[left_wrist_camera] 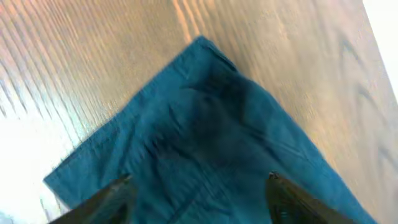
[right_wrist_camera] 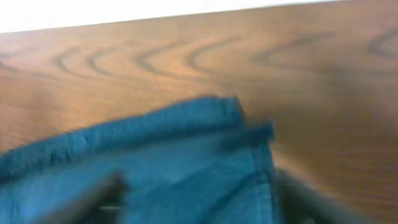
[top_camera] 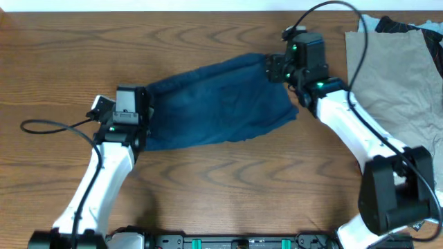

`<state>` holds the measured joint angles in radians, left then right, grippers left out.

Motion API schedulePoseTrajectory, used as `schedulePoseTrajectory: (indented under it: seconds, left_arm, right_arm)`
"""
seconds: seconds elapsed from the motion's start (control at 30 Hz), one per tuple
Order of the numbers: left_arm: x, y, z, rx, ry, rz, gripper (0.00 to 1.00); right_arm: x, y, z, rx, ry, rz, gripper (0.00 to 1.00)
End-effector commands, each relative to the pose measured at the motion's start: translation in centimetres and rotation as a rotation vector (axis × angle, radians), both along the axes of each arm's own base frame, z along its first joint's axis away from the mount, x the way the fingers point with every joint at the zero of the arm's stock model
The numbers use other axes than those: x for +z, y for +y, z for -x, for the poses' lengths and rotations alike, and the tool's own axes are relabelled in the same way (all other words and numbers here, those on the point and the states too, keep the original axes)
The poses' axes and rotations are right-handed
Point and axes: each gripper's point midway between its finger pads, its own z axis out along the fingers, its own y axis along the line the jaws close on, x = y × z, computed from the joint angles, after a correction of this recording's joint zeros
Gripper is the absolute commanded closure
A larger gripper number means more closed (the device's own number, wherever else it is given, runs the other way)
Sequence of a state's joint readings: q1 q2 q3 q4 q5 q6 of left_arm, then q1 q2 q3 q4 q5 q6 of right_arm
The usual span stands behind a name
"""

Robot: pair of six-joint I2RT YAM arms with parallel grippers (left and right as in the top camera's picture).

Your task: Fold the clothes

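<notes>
Left end effector (left_wrist_camera: 199, 198): fingers (left_wrist_camera: 102, 200) spread wide with nothing pinched. Only the tips show at the bottom of the left wrist view (rest cut off). It hangs over the left end of the navy shorts (top_camera: 214, 104); can't tell whether the tips touch the cloth. The shorts lie mid-counter (top_camera: 208, 180), stretched sideways between the two arms, with one hemmed corner pointing away from the left wrist camera. From overhead, the left arm (top_camera: 104, 180) hides the shorts' left edge at its wrist, and the right arm (top_camera: 353, 128) hides the upper right corner. Right end effector (right_wrist_camera: 202, 194): the right wrist view is motion-blurred and the fingers are just two dark smears set wide apart (reads as open, no grip seen). A rough edge and a seamed corner of the shorts sit between them. Further right, apart from the shorts, a beige garment (top_camera: 391, 76) lies flat on the counter, partly behind the right arm. In the far right corner is a bunched black garment (top_camera: 410, 26) with a pale blue bit beside it, cut off by the frame edge.
</notes>
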<state>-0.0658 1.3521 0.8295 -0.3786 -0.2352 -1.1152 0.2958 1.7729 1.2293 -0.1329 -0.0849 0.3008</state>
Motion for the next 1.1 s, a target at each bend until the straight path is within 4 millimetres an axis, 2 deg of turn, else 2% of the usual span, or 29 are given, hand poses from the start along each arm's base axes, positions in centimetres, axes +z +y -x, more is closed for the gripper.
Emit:
schedulePoseTrajectory:
  seconds: [0.0, 0.2, 0.37, 0.53, 0.63, 0.73, 0.9, 1.07]
  left_arm:
    - [-0.5, 1.5, -0.2, 0.024, 0.013, 0.018, 0.29]
    - [-1.1, 2.6, 0.4, -0.038, 0.058, 0.031, 0.29]
    - [-1.5, 2.6, 0.9, -0.089, 0.102, -0.001, 0.29]
    - [-1.4, 2.7, 0.2, -0.122, 0.086, -0.025, 0.28]
    - [-2.1, 2.7, -0.1, -0.169, 0.110, -0.053, 0.28]
    - [-3.9, 2.7, 0.2, -0.187, 0.169, -0.053, 0.28]
    - [-7.4, 1.9, 0.8, -0.230, 0.272, -0.005, 0.28]
    - [-9.2, 1.2, 1.4, -0.251, 0.324, 0.037, 0.27]
  right_arm:
    - [-0.5, 0.5, 0.2, 0.008, 0.021, 0.035, 0.01]
    - [-2.9, -0.5, 2.4, 0.005, 0.147, 0.085, 0.01]
    - [-4.6, -1.1, 4.4, 0.007, 0.252, 0.119, 0.01]
    - [-5.7, -1.2, 6.1, 0.023, 0.332, 0.130, 0.04]
    - [-6.2, -1.3, 7.0, 0.030, 0.374, 0.134, 0.07]
    - [-6.7, -1.5, 7.5, 0.030, 0.398, 0.142, 0.14]
    - [-8.7, -1.7, 8.1, 0.030, 0.458, 0.161, 0.38]
    - [-11.3, -2.2, 9.3, 0.037, 0.547, 0.199, 0.57]
